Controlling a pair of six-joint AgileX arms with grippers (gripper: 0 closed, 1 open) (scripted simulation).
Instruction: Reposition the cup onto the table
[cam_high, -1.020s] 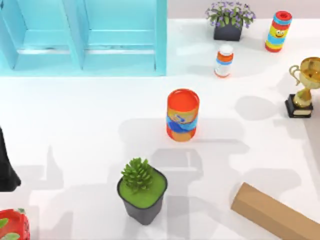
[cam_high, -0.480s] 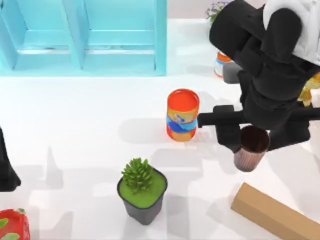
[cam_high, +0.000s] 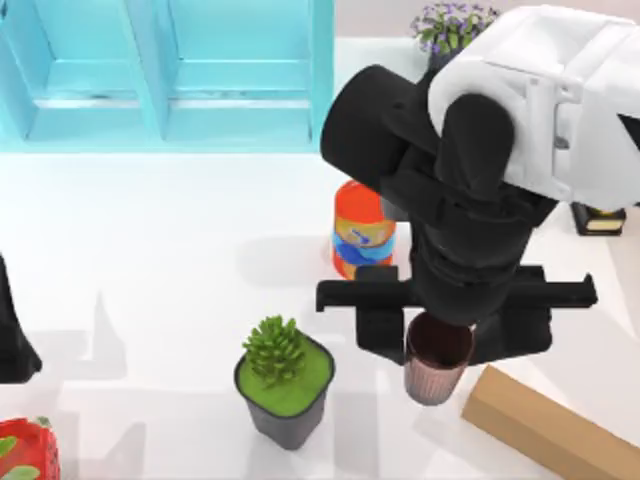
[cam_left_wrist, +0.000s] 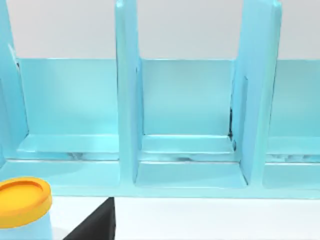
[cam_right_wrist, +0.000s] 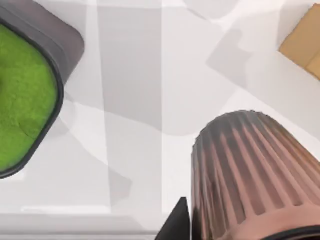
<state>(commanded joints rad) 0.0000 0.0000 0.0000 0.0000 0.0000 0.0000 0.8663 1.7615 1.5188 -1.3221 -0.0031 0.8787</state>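
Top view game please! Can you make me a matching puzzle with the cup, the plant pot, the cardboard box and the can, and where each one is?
Things:
1. cup
2. plant pot
3. cardboard box
4. can

Places:
A. bottom right corner of the table
B. right below the right arm's gripper
C. middle of the table, partly under the arm
D. bottom middle, with green leaves

Pairs: 1-B, 2-D, 3-A, 4-C

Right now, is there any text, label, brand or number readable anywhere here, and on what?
None can be read.
Orange can: blue band with a white swirl mark, no letters legible.
Cup, held in the right gripper: ribbed wall, no print.
Cardboard box: plain.
Plant pot: plain.
Yellow lid: plain.
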